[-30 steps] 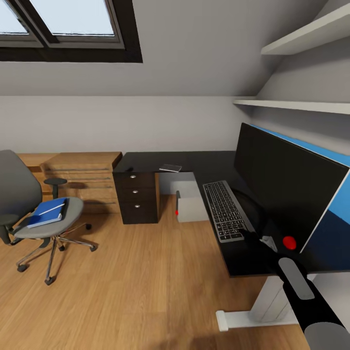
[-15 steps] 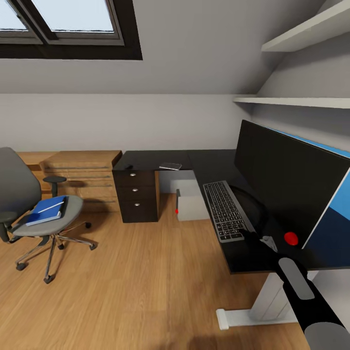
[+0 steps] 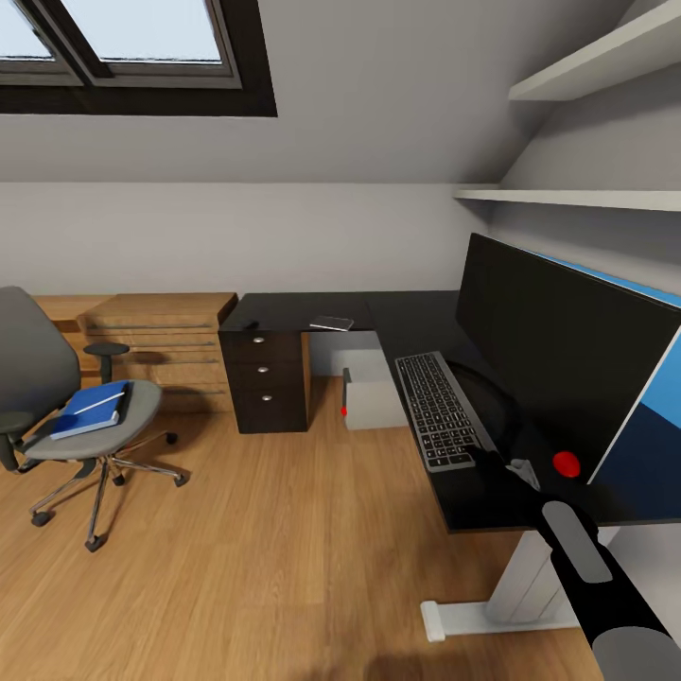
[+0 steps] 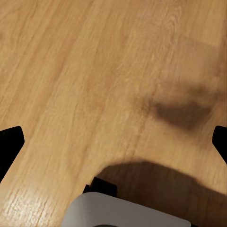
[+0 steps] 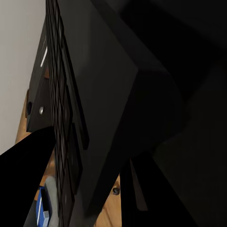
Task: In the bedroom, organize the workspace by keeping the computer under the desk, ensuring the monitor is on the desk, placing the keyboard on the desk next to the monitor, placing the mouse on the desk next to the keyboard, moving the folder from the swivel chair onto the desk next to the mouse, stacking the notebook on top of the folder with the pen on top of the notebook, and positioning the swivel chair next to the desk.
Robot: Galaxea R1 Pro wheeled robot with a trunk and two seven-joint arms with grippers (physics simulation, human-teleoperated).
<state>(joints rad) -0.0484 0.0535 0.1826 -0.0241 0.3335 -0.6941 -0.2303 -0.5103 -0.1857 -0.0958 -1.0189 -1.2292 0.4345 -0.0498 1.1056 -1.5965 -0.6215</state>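
Showing no legible writing anywhere

Across the last second the head view shifted slightly: the whole scene but the keyboard sits a little higher in the picture, a camera move, not a move of things. The monitor (image 3: pixel 558 359) and swivel chair (image 3: pixel 66 416) keep their places relative to the worktop (image 3: pixel 397 317). No shift is seen over the final half second.
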